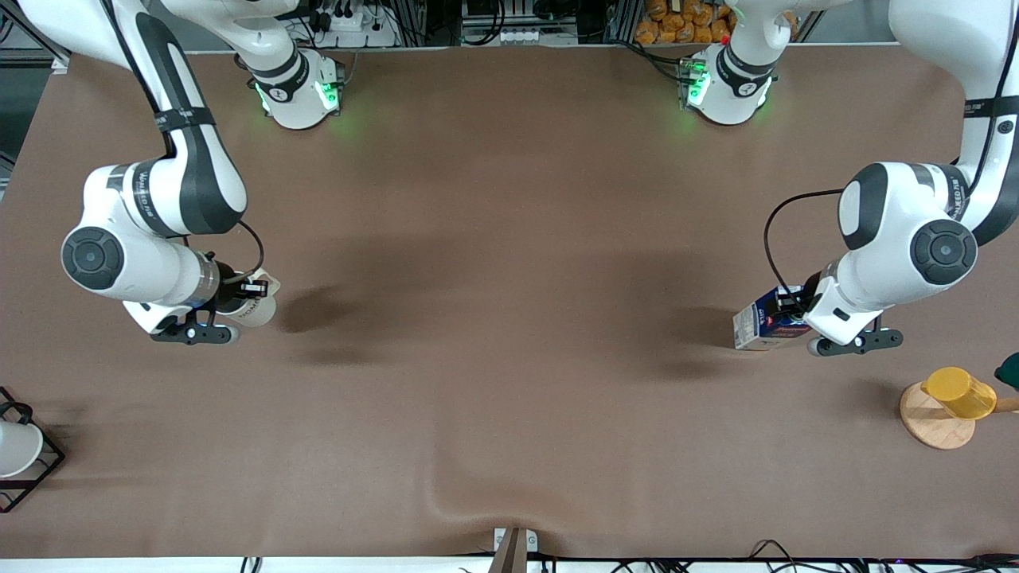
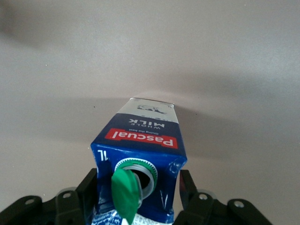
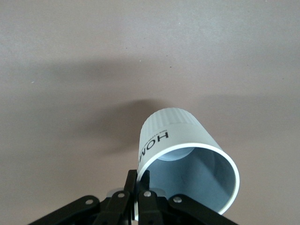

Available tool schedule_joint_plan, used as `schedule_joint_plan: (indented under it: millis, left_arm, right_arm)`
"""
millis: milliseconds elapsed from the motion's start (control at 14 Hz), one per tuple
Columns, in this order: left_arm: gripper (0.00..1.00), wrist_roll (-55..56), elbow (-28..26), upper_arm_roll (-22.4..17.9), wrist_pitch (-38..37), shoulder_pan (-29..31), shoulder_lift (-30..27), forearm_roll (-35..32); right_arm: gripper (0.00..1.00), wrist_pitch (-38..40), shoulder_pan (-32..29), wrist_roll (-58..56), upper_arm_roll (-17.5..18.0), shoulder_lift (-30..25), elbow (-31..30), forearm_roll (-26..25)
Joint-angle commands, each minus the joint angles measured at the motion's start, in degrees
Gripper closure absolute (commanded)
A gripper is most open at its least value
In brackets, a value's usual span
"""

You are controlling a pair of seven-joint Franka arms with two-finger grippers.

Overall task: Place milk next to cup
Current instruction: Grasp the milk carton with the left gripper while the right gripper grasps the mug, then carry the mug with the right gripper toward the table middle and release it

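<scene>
The milk (image 1: 763, 324), a dark blue carton with whitish sides, a red label and a flipped-open green cap, stands upright on the table at the left arm's end. My left gripper (image 1: 794, 309) is closing on it. In the left wrist view the carton (image 2: 140, 140) sits between the black fingers (image 2: 186, 182) of the left gripper (image 2: 138, 187). The cup (image 1: 256, 306), an off-white mug with dark lettering, hangs tilted above the table at the right arm's end. My right gripper (image 1: 248, 288) is shut on its rim. The right wrist view shows the mug (image 3: 176, 136) with the right gripper (image 3: 139, 182) pinching its wall.
A yellow cup (image 1: 959, 392) lies over a round wooden coaster (image 1: 933, 428) near the front at the left arm's end, with a dark green object (image 1: 1009, 370) beside it. A white cup (image 1: 16, 447) sits in a black wire rack (image 1: 44, 469) at the right arm's end.
</scene>
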State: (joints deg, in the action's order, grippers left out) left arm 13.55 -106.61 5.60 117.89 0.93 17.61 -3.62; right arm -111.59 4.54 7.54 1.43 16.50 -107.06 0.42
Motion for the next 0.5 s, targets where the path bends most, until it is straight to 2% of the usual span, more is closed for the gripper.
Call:
schedule_joint_plan:
  millis: [0,214,286,429]
  left_arm:
    - [0.52,1.5,-0.3,-0.1,0.2,0.1,-0.2,-1.8]
    - [0.82,1.5,0.1,-0.1,0.0,0.2,-0.6,-1.8]
    - [0.86,1.6,0.3,-0.1,0.0,0.1,-0.9,-1.8]
    - [0.87,1.7,1.0,0.1,-0.4,-0.1,-1.5,-1.8]
  right_arm:
    - [1.00,0.8,2.1,2.1,-0.3,-0.7,0.8,0.6]
    - [1.00,1.5,2.6,2.8,-0.3,-0.7,1.5,0.6]
    - [1.00,1.6,2.7,2.9,-0.3,-0.6,1.9,0.6]
    - [1.00,1.8,2.9,2.8,-0.2,-0.6,2.2,0.6]
